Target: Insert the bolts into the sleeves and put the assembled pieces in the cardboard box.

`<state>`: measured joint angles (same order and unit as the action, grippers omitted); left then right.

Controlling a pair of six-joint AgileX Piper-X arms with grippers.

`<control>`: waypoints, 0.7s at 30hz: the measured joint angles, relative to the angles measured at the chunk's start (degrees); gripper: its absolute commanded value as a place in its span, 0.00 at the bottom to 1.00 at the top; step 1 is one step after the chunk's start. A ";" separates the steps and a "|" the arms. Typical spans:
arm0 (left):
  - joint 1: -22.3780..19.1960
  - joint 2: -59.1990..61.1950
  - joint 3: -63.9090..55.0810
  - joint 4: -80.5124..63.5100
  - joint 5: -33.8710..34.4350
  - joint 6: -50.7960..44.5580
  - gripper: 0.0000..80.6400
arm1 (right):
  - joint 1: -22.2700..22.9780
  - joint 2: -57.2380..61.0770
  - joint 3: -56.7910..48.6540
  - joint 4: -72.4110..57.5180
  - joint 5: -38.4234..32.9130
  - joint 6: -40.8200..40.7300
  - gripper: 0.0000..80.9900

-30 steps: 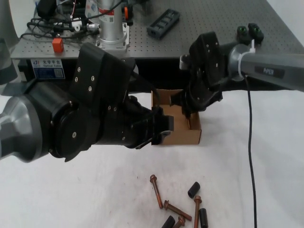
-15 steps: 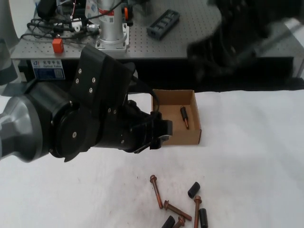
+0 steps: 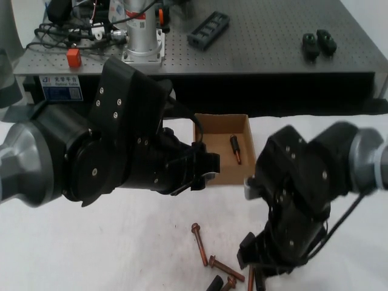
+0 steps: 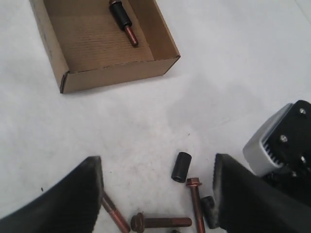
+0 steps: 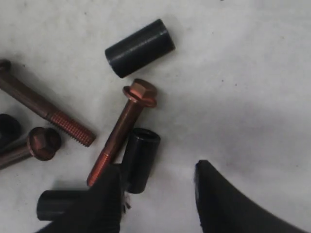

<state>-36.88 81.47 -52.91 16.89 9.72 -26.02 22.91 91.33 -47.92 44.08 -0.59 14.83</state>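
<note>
The cardboard box [image 3: 224, 174] [image 4: 116, 75] holds one assembled piece [image 3: 235, 149] [image 4: 124, 22], a copper bolt in a black sleeve. Loose copper bolts [image 3: 199, 244] [image 5: 122, 130] and black sleeves [image 4: 182, 166] [image 5: 140, 47] lie scattered on the white cloth in front of the box. My right gripper [image 5: 159, 174] hangs open low over this pile, a sleeve [image 5: 140, 158] and a bolt just beside one finger. The right arm [image 3: 297, 200] covers part of the pile in the high view. My left gripper [image 3: 206, 167] [image 4: 156, 160] is open and empty, held above the cloth beside the box's front left corner.
Behind the cloth stands a raised perforated metal bench [image 3: 260, 36] with cables, an orange block [image 3: 73, 57], a black tray [image 3: 208, 28] and two black knobs [image 3: 318, 41]. The bulky left arm [image 3: 91, 157] takes up the left side.
The right gripper left the assembled piece in the box, swung up and away, then came down over the loose bolts at the front. The left arm stayed still.
</note>
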 measured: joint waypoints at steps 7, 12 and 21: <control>0.00 0.00 0.00 0.00 0.00 0.00 0.59 | 0.00 0.71 1.22 -3.50 0.59 0.57 0.41; 0.00 0.00 0.00 0.00 0.00 0.00 0.59 | 0.09 1.89 1.29 -4.65 1.14 0.56 0.29; 0.00 0.00 0.00 0.00 0.00 0.12 0.59 | 0.09 2.66 1.63 -4.68 1.60 -0.17 0.10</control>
<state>-36.88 81.47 -52.91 16.89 9.72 -25.90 23.00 93.99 -46.29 39.40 1.01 14.65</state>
